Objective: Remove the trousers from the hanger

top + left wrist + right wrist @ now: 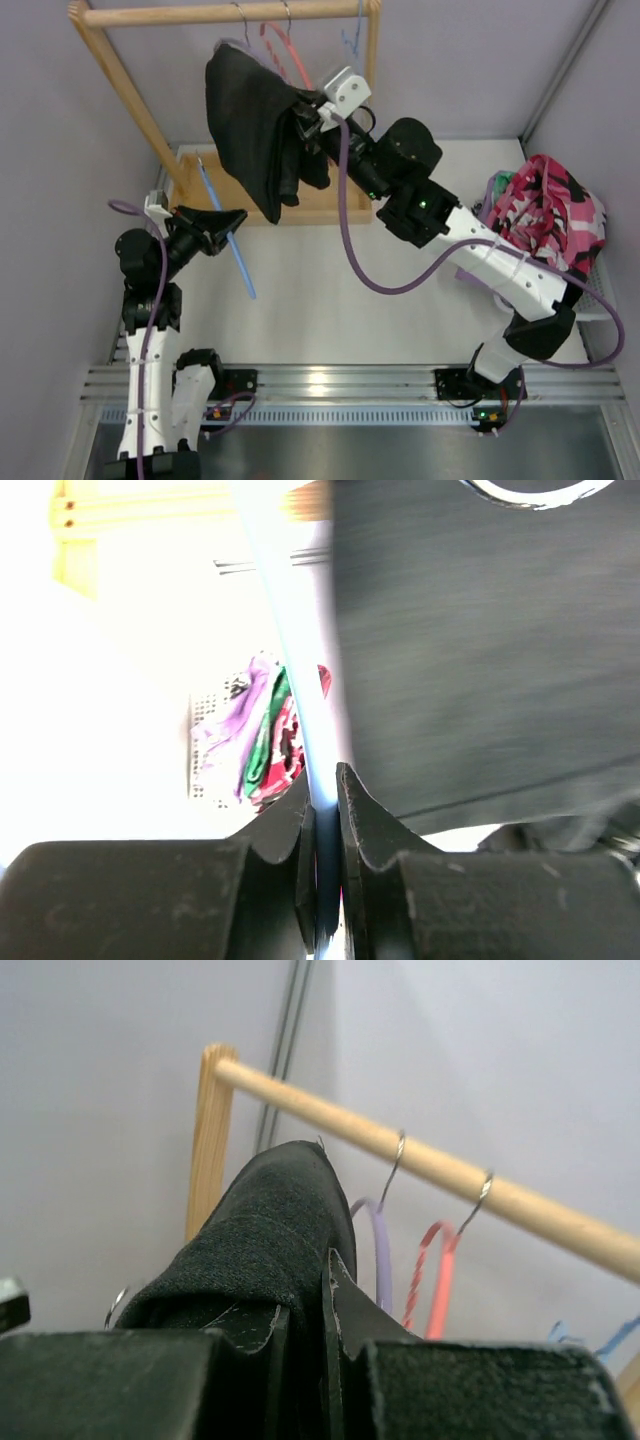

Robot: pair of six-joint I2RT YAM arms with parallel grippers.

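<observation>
Left pincer [232,222] clamps the light blue hanger [240,265]; right pincer [302,112] pinches black trousers [250,125], upper centre; part them steadily.

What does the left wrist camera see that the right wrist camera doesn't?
Only the left wrist view shows the light blue hanger pinched in the left end effector, with the colourful clothes heap in the background. Only the right wrist view shows the wooden rail with the purple hanger and red hanger hooked on it, and the right end effector. Both show the black trousers, which the right end effector grips.
</observation>
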